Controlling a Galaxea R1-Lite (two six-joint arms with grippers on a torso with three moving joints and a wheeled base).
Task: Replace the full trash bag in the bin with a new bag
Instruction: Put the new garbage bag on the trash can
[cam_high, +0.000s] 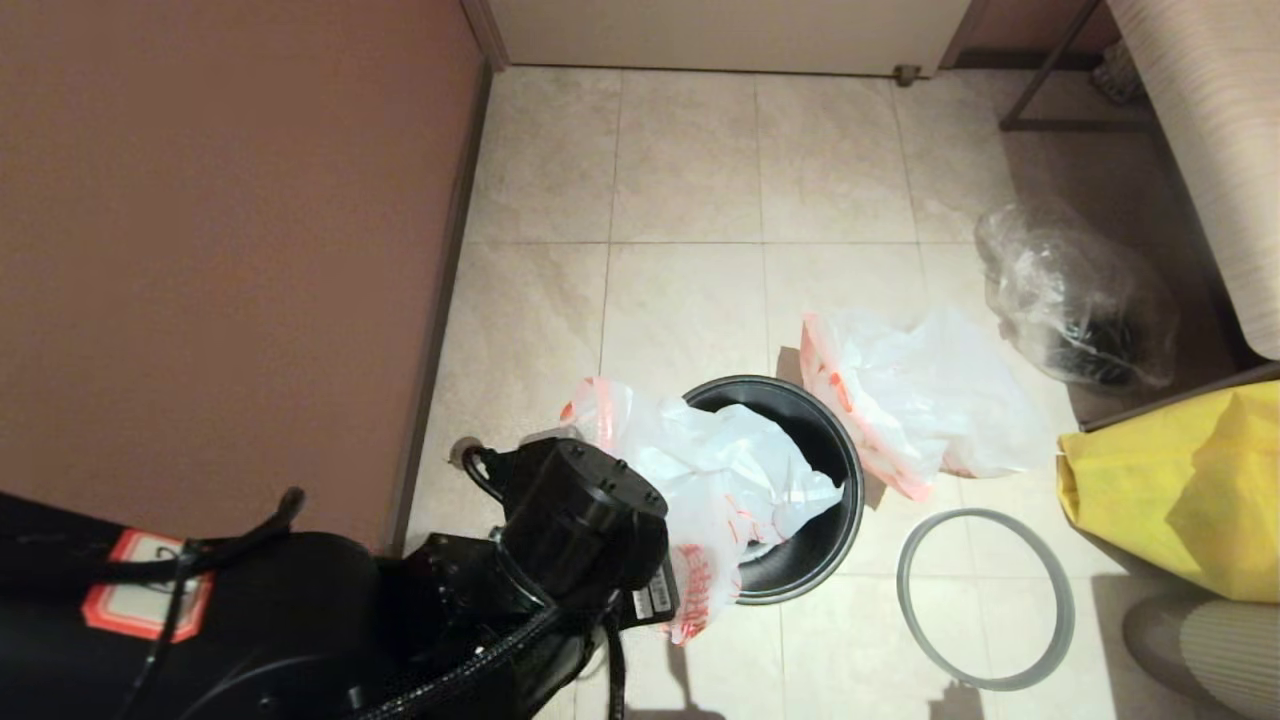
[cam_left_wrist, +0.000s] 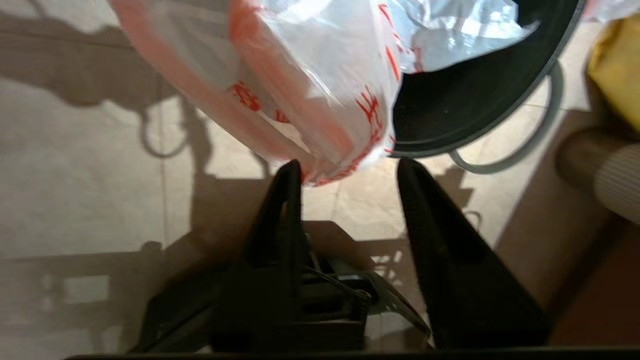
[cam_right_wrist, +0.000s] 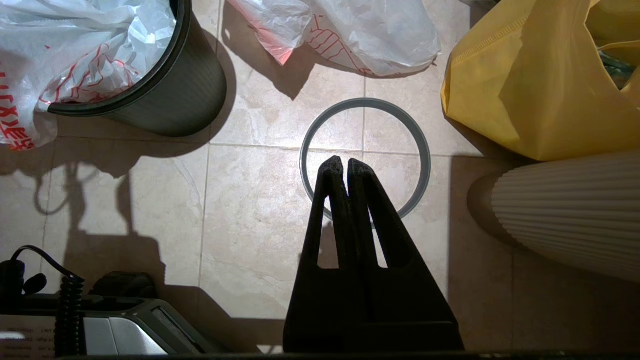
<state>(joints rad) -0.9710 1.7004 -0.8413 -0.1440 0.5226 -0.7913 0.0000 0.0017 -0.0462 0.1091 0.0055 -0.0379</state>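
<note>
left gripper (cam_left_wrist: 350, 170), fingers apart, sits at the new bag (cam_high: 720, 480) draped over the bin (cam_high: 835, 520) rim. step: lining. next: spread hem around rim. right gripper (cam_right_wrist: 346, 167) closed, idle.

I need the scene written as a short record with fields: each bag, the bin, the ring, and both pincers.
new bag: limp, printed white bag draped over the bin's near-left edge, part inside, part hanging outside
bin: black, upright on the tile floor
full trash bag: bulging white bag on the floor, just right of the bin
rim ring: grey, flat on the floor, off the bin
left pincer: open, at the new bag's hanging edge
right pincer: shut, empty, above the ring
other: clear bag, yellow sack
</note>
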